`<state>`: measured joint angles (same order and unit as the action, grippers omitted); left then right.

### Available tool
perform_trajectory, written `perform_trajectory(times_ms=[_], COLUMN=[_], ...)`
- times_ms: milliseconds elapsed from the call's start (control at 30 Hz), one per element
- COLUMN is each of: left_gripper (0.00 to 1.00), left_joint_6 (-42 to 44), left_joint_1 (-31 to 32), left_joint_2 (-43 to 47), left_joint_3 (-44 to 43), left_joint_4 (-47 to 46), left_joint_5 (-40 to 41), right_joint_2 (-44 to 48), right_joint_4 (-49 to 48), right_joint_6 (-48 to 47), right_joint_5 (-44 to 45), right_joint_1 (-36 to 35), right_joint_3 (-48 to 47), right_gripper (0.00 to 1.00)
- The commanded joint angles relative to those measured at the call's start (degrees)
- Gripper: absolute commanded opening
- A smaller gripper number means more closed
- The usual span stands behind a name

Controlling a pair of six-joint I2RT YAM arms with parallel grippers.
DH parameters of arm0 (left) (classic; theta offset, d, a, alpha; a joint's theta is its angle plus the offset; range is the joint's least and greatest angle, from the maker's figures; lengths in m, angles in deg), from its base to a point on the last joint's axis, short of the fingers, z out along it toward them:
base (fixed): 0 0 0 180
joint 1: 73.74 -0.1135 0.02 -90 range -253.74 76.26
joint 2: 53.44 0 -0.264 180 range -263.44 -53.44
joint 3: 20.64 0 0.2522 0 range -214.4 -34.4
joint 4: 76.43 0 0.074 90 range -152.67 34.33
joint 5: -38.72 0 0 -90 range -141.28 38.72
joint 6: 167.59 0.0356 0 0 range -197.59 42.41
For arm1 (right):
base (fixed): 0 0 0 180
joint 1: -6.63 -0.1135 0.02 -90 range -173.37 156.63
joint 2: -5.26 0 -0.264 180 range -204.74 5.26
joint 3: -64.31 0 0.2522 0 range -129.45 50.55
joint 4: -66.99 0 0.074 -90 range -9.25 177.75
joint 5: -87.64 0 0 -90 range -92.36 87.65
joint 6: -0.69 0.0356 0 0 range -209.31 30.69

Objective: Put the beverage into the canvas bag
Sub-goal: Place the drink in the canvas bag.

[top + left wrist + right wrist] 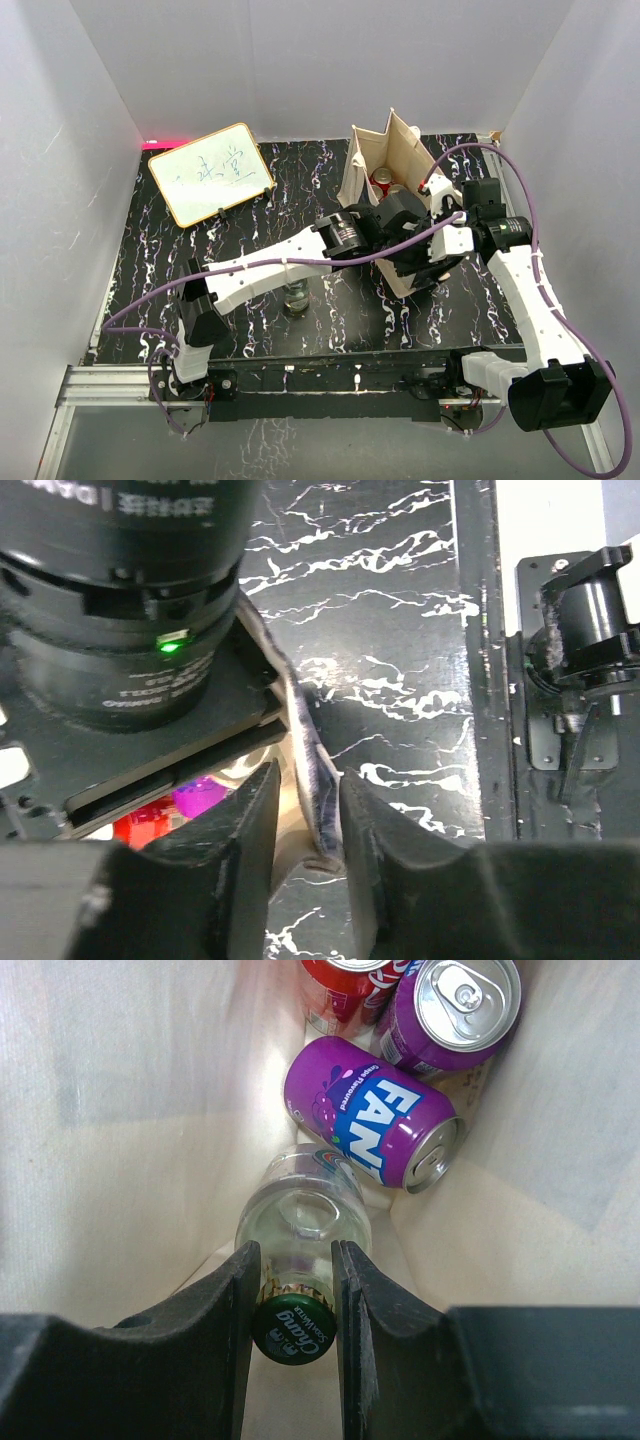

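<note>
Tall beige canvas bag [395, 145] stands upright on the far right part of the black white-veined desk [250, 220], mouth open upward. Both arms reach to the bag.

Right fingers [215, 1340] are down inside the bag, clamped tight on the neck of a clear glass bottle [305, 1210] with a green cap [292, 1328]. The bottle hangs body-down inside the bag, cap toward the wrist camera, close to one beige wall. Can't tell if its base touches the bag floor.

Deeper in the bag, just past the bottle, a purple Fanta can [370, 1125] lies on its side. Beyond that is an upright purple can [460, 1005] with a silver top. A red can [340, 985] is beside it, cut off by the frame edge.

Left fingers [245, 850] are at the bag's rim with a narrow gap. The rim fabric [318, 780] runs between them and lies against one finger. Tight pinch or not, can't tell. Red and purple show inside the bag below the left wrist.

Outside the bag, to its left and nearer the arm bases, another clear bottle [297, 295] stands on the desk. It is partly hidden under the left arm and apart from the bag.

A white rectangular whiteboard [212, 172] with a light wood frame and blue writing is propped on the desk well left of the bag.
</note>
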<state>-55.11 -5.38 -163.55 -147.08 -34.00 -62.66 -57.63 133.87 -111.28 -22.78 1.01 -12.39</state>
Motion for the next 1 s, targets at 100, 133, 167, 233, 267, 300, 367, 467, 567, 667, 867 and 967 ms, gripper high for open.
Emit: perform_trajectory(times_ms=[100, 133, 167, 233, 267, 300, 367, 467, 567, 667, 867, 967], left_gripper=[0.0, 0.0, 0.0, 0.0, 0.0, 0.0, 0.0, 0.0, 0.0, 0.0, 0.0, 0.0], left_joint_6=[0.08, 0.37, 0.85, 3.0, 4.0, 4.99, 6.7, 8.23, 8.62, 8.44, 8.34, 8.67], left_joint_1=[0.0, 0.02, 0.02, -0.02, -0.03, -0.06, -0.07, -0.07, -0.07, -0.15, -0.69, -1.55], left_joint_2=[-0.6, -0.36, 0.02, 0.55, 0.78, 0.91, 0.94, 0.73, 0.57, 0.44, 0.91, 1.16], left_joint_3=[-3.46, -3.46, -3.59, -4.44, -5.04, -5.87, -7.56, -9.64, -11.5, -13.48, -16.19, -16.68], left_joint_4=[3.53, 3.77, 4.46, 6.04, 6.85, 7.71, 9.33, 10.93, 11.57, 11.93, 13.2, 13.59], left_joint_5=[-7.78, -8.06, -8.46, -10.15, -11.28, -12.35, -14.08, -15.27, -15.52, -15.65, -16.75, -17.19], right_joint_2=[-0.11, -0.06, -0.08, -0.39, -0.51, -0.7, -1.27, -2.93, -4.8, -5.31, -5.31, -5.57], right_joint_4=[1.63, 1.58, 1.55, 1.54, 1.54, 1.59, 1.95, 4.66, 8.09, 10.08, 11.5, 11.15], right_joint_6=[-1.53, -2.17, -2.99, -4.29, -4.8, -5.21, -5.92, -8.61, -11.0, -12.22, -12.68, -12.73], right_joint_5=[-3.57, -3.57, -3.67, -3.7, -3.83, -4.05, -4.31, -4.02, -1.72, -0.13, 2.07, 2.91], right_joint_1=[-0.33, -0.25, -0.26, -0.24, -0.28, -0.22, -0.26, -0.26, -0.26, -0.21, 0.07, 0.64], right_joint_3=[-3.33, -3.33, -3.29, -3.39, -3.68, -4.06, -5.03, -7.59, -10.05, -11.86, -12.46, -11.3], right_gripper=[0.08, 0.08, 0.08, 0.08, 0.08, 0.08, 0.08, 0.08, 0.08, 0.08, 0.08, 0.08])
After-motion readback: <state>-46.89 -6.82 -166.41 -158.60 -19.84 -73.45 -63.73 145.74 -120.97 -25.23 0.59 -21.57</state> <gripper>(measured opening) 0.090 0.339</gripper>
